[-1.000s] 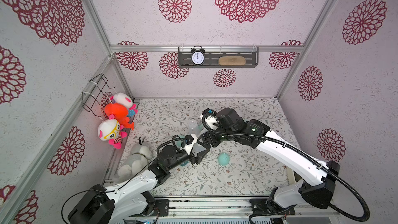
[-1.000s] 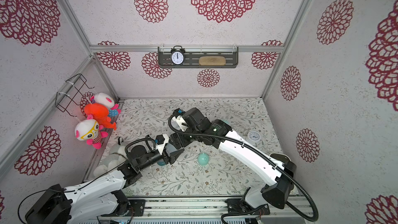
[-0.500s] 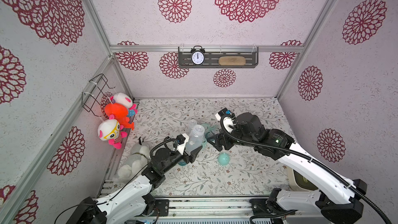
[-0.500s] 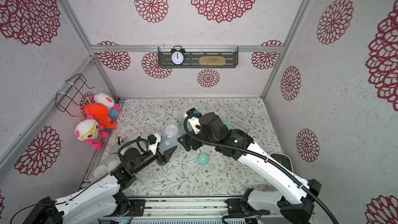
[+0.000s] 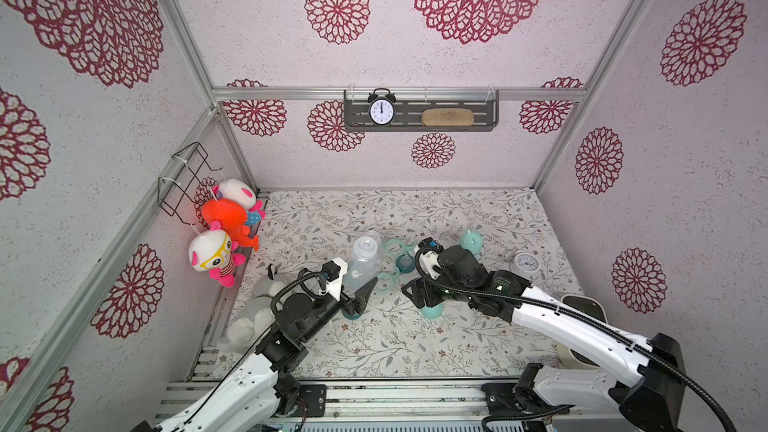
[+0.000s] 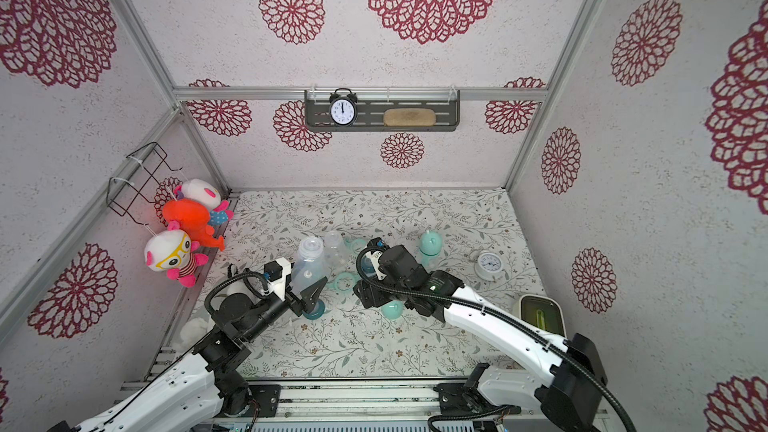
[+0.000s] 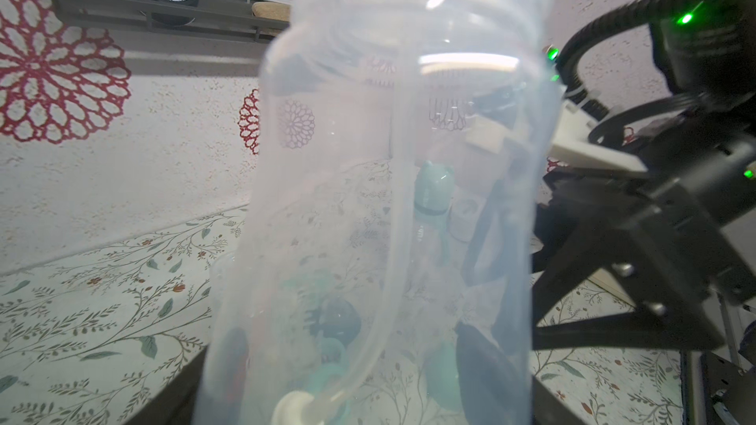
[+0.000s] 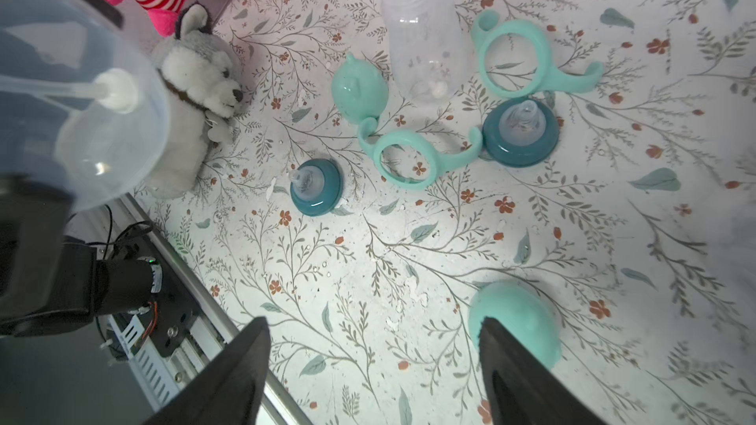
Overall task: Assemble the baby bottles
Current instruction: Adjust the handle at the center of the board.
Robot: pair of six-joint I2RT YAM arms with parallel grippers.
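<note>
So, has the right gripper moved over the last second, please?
Yes. In a top view the right gripper has shifted rightward, away from the clear bottle, and now hangs open by the loose mint cap, which stayed put.

A clear bottle (image 5: 362,261) with an open neck and a thin straw inside is raised off the desk (image 5: 415,347), roughly upright, its base clamped in the left pincer (image 6: 305,286). A second bare bottle (image 8: 421,34) stands behind it. Loose around them are a near mint ring (image 8: 407,185), a far mint ring (image 8: 570,81), a small-looking teal collar (image 8: 317,194) and a larger-looking teal collar (image 8: 519,145), both nipple-up, and two mint caps (image 8: 360,89) (image 8: 515,329). A capped bottle (image 5: 471,243) stands upright further back.
</note>
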